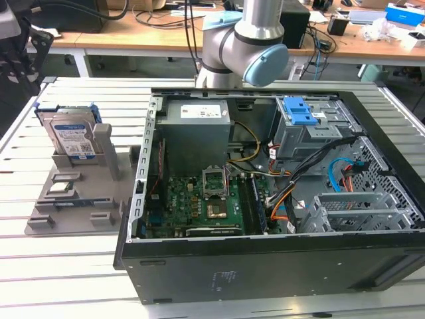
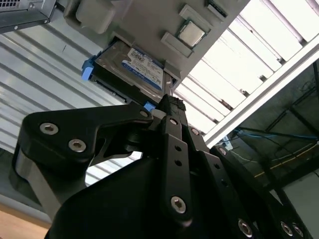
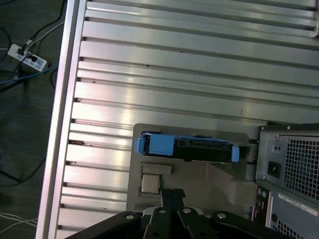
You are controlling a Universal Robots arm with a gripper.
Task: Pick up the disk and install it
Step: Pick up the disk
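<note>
Basically nothing is done yet. The disk stands on edge in the grey holder on the bench, just outside the open computer case and apart from its wall. In the first wrist view its blue-framed edge sticks out of the holder slot. A small square chip sits in the same holder, also outside the case.

The gripper hangs over the holder on the side away from the case. Its jaws are pressed together, pinching nothing and not touching the disk. Both the pick and the install are left to do, I'd say.

For room, bare slatted bench lies open around the holder on every side away from the case. A grey upright post stands just beside the disk on the case side, so that flank looks tight. Inside the case, the bay with the blue latch plate sits at the wall farthest from the disk. Loose cables run close below it, and the case rim rings it.
</note>
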